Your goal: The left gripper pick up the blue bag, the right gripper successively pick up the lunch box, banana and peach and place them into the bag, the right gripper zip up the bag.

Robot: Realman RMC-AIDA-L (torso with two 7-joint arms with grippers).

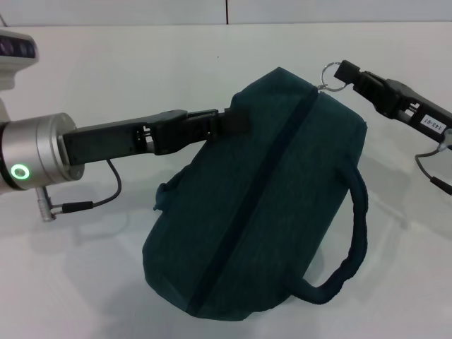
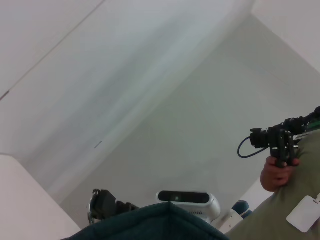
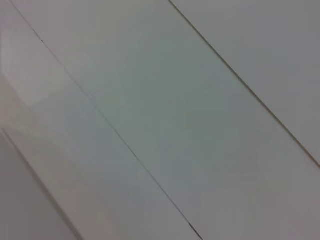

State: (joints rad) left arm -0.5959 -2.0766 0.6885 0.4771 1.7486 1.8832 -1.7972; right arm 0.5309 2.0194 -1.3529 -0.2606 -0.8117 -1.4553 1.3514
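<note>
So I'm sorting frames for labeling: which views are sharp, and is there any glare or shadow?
Head view: sharp; the blue bag casts only a soft shadow on the table, which shows a mild sheen. Left wrist view: clear, with a bright diffuse band across the pale background. Right wrist view: featureless pale surface with thin lines, a warm glare patch at one edge; focus cannot be judged.

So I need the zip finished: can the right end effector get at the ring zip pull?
Probably yes: the right end effector is already at the ring zip pull on the blue bag's far end, nothing between them.
</note>
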